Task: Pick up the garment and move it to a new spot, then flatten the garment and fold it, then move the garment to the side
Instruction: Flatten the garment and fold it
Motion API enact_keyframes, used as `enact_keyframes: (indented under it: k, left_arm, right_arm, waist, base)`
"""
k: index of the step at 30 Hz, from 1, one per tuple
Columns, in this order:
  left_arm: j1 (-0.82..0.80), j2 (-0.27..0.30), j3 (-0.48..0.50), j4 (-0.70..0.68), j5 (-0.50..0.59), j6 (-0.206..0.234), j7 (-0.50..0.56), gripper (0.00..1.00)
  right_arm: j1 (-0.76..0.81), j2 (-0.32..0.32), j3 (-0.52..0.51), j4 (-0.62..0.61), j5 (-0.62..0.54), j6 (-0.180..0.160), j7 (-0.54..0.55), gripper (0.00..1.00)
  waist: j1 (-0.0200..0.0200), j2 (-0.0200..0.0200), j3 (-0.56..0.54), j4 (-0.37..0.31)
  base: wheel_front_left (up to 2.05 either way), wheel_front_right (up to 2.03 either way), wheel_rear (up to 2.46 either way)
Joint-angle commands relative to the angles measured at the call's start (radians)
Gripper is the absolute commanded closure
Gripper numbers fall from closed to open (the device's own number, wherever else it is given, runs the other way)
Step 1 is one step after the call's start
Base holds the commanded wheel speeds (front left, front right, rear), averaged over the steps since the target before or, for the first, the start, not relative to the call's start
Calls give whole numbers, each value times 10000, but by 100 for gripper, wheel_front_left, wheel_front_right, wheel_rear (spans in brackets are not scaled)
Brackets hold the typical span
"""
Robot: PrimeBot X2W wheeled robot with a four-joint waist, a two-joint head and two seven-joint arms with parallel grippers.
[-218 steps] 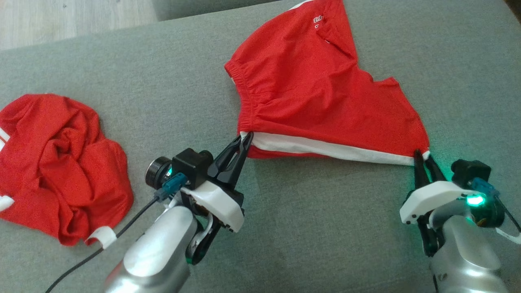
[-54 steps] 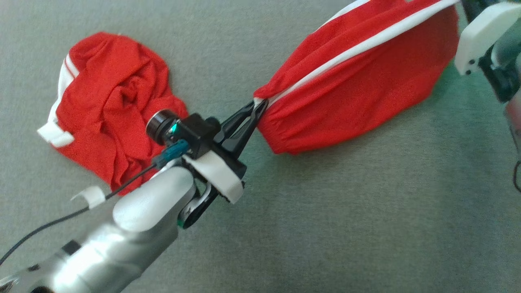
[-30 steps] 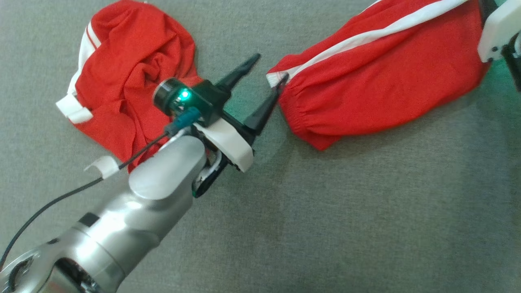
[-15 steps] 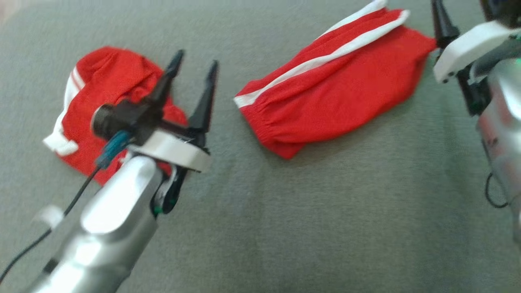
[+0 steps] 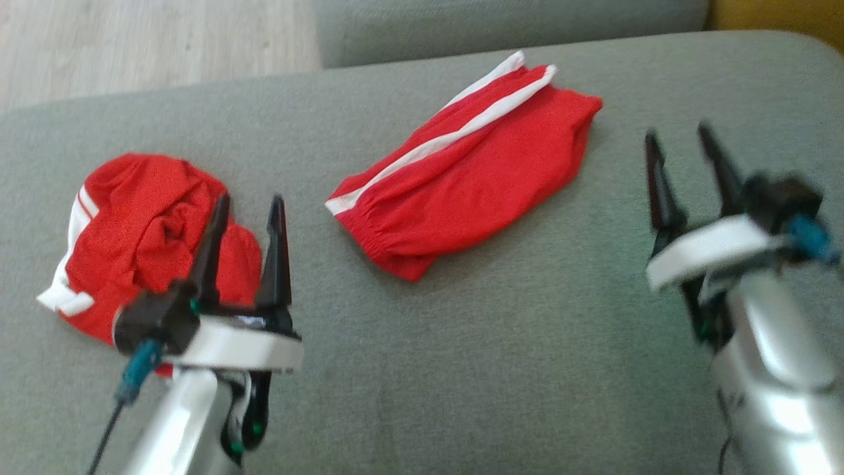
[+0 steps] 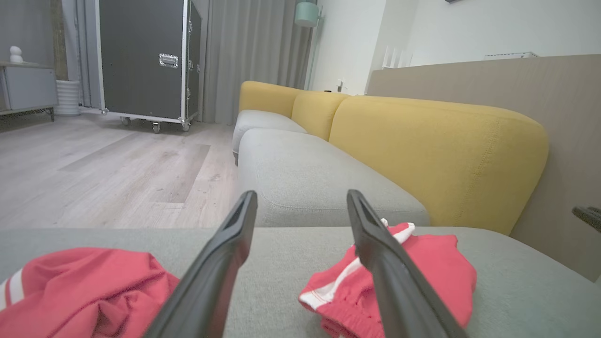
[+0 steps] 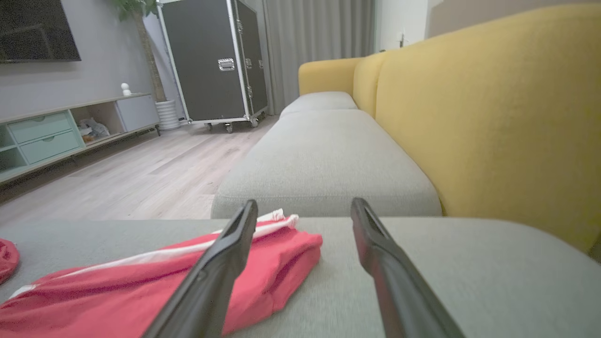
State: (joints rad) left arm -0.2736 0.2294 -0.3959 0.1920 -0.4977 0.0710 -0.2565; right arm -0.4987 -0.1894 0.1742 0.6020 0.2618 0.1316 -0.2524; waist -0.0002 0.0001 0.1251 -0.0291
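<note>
The garment [image 5: 468,175], red shorts with white side stripes, lies folded into a long strip on the grey cushion, running from the middle toward the far right. It also shows in the left wrist view [image 6: 432,270] and in the right wrist view [image 7: 141,286]. My left gripper [image 5: 247,208] stands open at the lower left, apart from the garment, nothing between its fingers. My right gripper [image 5: 679,142] stands open at the right, off the garment's far end and holding nothing.
A second red garment [image 5: 142,231] lies crumpled at the left, partly behind my left gripper. The grey cushion [image 5: 461,369] ends at the back, with wooden floor [image 5: 151,39] beyond. A yellow sofa back [image 6: 436,155] rises to the right.
Both grippers let go of the folded garment and drew back toward the near edge, fingers apart. The head camera lifted, so the cushion's far edge and the floor show.
</note>
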Motion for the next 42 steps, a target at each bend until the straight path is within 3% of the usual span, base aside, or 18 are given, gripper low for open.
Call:
enact_keyframes:
  k: [1, 10, 15, 20, 31, 42]
  left_arm:
    - [-69, 38, 568, -324, 116, -49, -52, 0]
    - [1045, -747, 1573, -298, 918, -739, -53, 0]
    - [711, -996, 1770, -179, 1286, -1110, -53, 0]
    - [209, -1257, 1735, -175, 1576, -1374, -53, 0]
    - [-774, -1650, 1333, 301, 1841, -1747, -53, 0]
    - [-1197, -1778, 1049, 441, 1773, -1883, -53, 0]
  right_arm:
    - [172, 216, 5, -515, -134, -9, -92, 0]
    - [2010, 1116, -798, -1736, -717, -9, -92, 0]
    - [1554, 1144, -769, -2005, -930, -9, 321, 0]
    - [407, 1032, -1187, -1766, -687, -9, 1540, 0]
    - [-2846, 155, -3095, 1246, -1120, -9, 4191, 0]
    - [-4554, -681, -3914, 3957, -2362, -9, 4597, 0]
  waist:
    - [2, -1, -212, -173]
    - [2, -1, -206, -260]
    - [2, -1, 234, 51]
    - [2, -1, 951, 573]
    - [2, -1, 2232, 1994]
    - [2, -1, 2853, 2764]
  base:
    - [0, 0, 0]
    - [0, 0, 0]
    - [0, 0, 0]
    - [0, 0, 0]
    - [0, 0, 0]
    - [0, 0, 0]
